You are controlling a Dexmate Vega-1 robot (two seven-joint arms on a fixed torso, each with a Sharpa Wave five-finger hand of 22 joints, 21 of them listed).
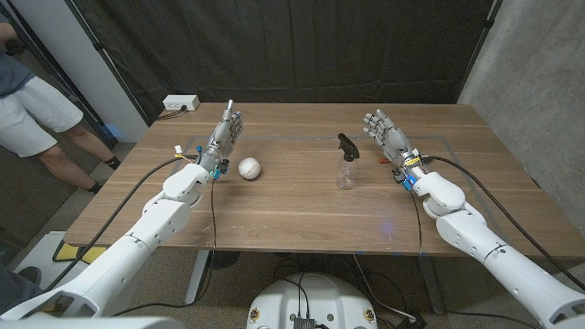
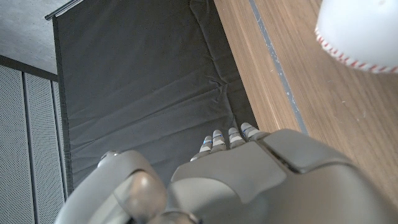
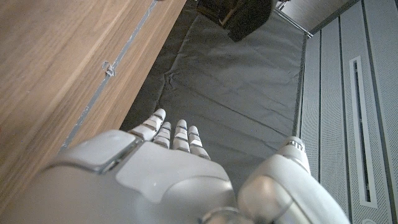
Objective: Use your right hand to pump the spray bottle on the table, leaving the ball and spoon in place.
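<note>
— One wooden bench (image 1: 302,196), black curtain (image 1: 302,50) behind?
— Yes. One ball (image 1: 249,168) beside the spread left robot hand (image 1: 224,135); one spray bottle (image 1: 346,162) near the spread, empty right robot hand (image 1: 386,132).

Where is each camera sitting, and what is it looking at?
Head view: sits on the robot's head, looks down at the table with the ball and spray bottle; both arms, left hand and right hand show.
Left wrist view: sits on the left wrist, looks along the left hand toward the dark curtain.
Right wrist view: sits on the right wrist, looks along the right hand.
Shared: the ball shows in head and left wrist views; both wrist views see the curtain.
</note>
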